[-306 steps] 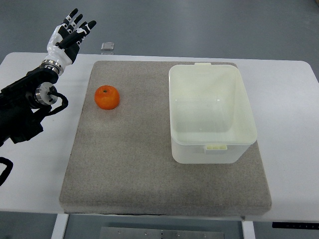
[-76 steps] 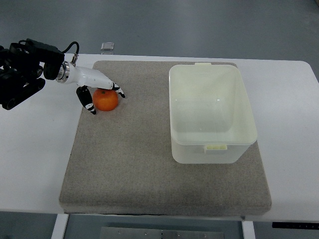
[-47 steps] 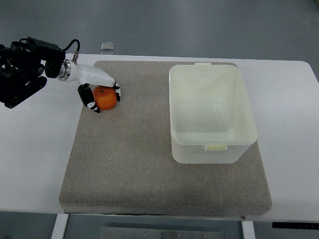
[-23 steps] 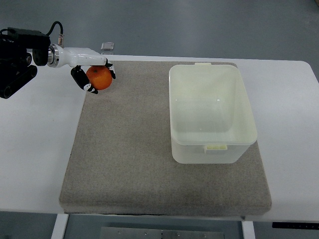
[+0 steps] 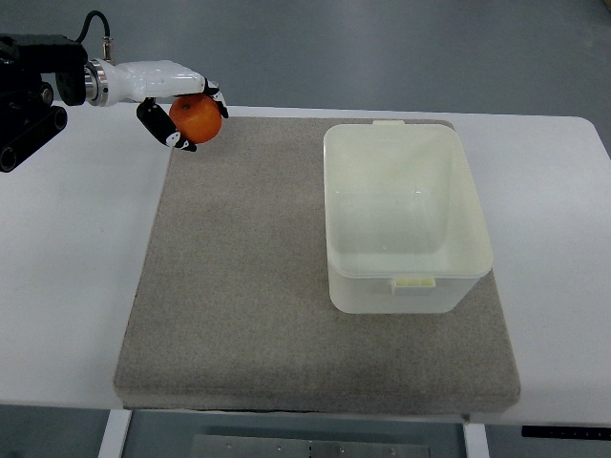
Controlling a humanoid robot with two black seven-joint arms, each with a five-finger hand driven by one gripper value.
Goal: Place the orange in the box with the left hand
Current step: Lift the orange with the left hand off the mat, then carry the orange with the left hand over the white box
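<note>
left hand (image 5: 170, 100) enters from the upper left, well left of the box (image 5: 406, 218) and beyond its far-left corner. white palm on top, black-tipped fingers (image 5: 175, 140) curled around the orange (image 5: 197, 117); grip closed on the fruit, fingers around its sides. orange sits in the hand above the far-left corner of the mat (image 5: 305, 277), not touching it as far as can be told. black arm (image 5: 29, 86) with cable runs off the left edge, further from the box than the hand.

box stands upright on the right half of the mat, cream plastic, nothing inside, small tab on its near rim. mat lies under the box and extends left of it, on the white table (image 5: 67, 286).
</note>
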